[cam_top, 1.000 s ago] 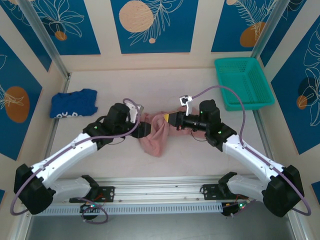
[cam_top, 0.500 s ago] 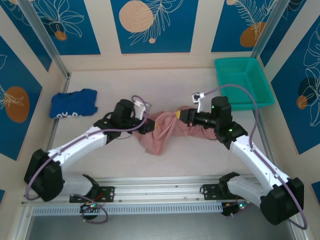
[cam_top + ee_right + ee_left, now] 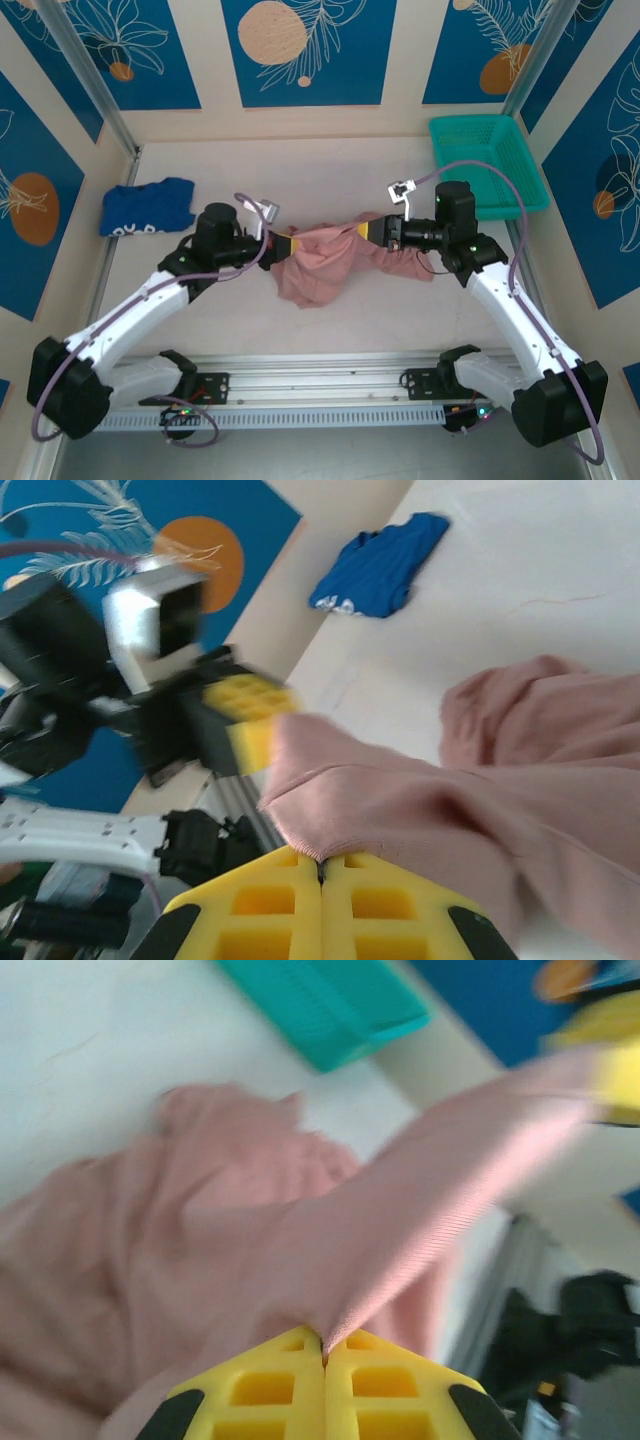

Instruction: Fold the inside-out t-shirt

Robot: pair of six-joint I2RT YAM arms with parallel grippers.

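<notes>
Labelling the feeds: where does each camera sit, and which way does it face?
Top external: above, behind the arms, looking down at the table; left gripper and right gripper hold the t-shirt.
Left wrist: faces right, toward the basket; own shut fingers below.
Right wrist: faces left, toward the blue garment; own fingers below.
All share the t-shirt.

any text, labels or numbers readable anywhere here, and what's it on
White lettering along the edge of the blue garment: too small and blurred to read, in the top view and the right wrist view alike.
Pink t-shirt: no text showing.
Teal basket: no text showing.
</notes>
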